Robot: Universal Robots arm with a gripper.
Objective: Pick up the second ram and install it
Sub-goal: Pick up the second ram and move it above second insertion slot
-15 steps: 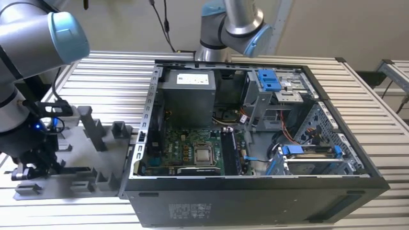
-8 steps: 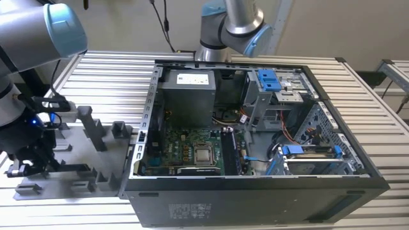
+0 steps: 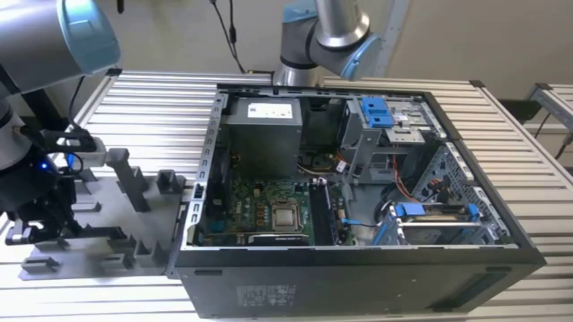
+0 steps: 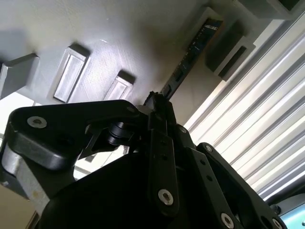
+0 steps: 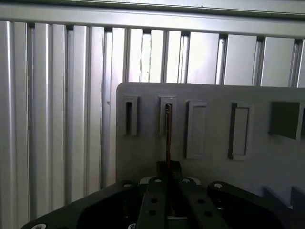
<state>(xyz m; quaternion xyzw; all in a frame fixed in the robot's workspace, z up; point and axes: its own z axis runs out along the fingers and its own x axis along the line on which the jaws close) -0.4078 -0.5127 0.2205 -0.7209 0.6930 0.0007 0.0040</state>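
The second ram (image 4: 188, 55) is a thin dark stick with black chips, reaching out from my gripper (image 4: 156, 102) toward the grey holder blocks. In the first wrist view I see the second ram (image 5: 168, 138) edge-on, its far end at a narrow slot of the grey holder plate (image 5: 214, 167). My gripper (image 5: 168, 174) is shut on its near end. In the exterior view the gripper (image 3: 31, 231) is low over the holder plate (image 3: 98, 194) at that view's left, with the dark stick (image 3: 98, 232) lying along it. Whether the stick is clear of the slot, I cannot tell.
An open computer case (image 3: 358, 268) stands to the exterior view's right of the holder plate, with the motherboard (image 3: 268, 208) on its floor, blue drive brackets (image 3: 376, 111) and cables. A second arm's base (image 3: 327, 33) stands behind the case. Everything rests on a ribbed metal table (image 3: 152, 100).
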